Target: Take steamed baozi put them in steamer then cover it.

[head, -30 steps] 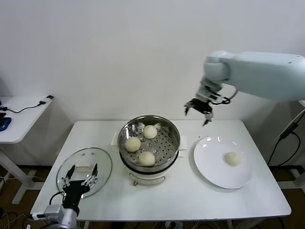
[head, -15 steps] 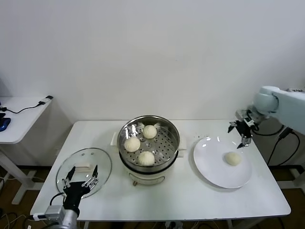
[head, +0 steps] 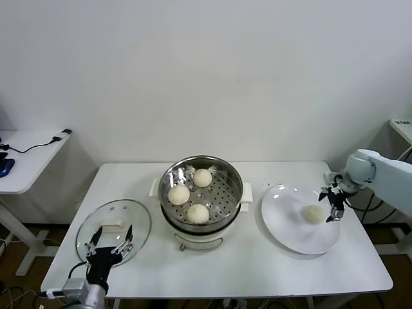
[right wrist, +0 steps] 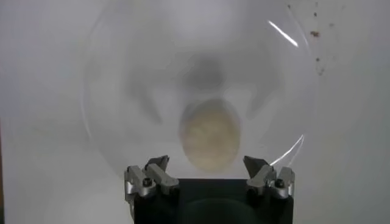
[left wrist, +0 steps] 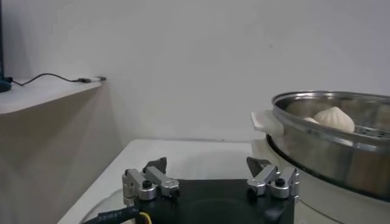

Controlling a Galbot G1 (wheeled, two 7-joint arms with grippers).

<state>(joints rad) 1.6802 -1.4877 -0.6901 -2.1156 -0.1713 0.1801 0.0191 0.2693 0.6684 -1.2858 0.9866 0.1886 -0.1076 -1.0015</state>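
The steamer (head: pixel 201 158) stands uncovered mid-table with three steamed baozi (head: pixel 179 194) on its perforated tray. A fourth baozi (head: pixel 314 214) lies on a white plate (head: pixel 290 225) to the right. My right gripper (head: pixel 333 205) hangs open just above this bun's right side; in the right wrist view the bun (right wrist: pixel 210 134) sits ahead of the open gripper (right wrist: pixel 207 165), not between its fingers. The cover (head: pixel 114 222), a glass lid, lies flat at front left. My left gripper (head: pixel 109 241) rests open and empty at its near edge, facing the back wall.
The white table (head: pixel 257 270) ends close behind my left gripper and just right of the plate. A higher side table (head: pixel 26 154) with a cable stands off to the left. The wall rises right behind the steamer.
My right arm swung from behind the steamer out to the right and came down over the plate beside the lone baozi. The left arm and the lid stayed put.
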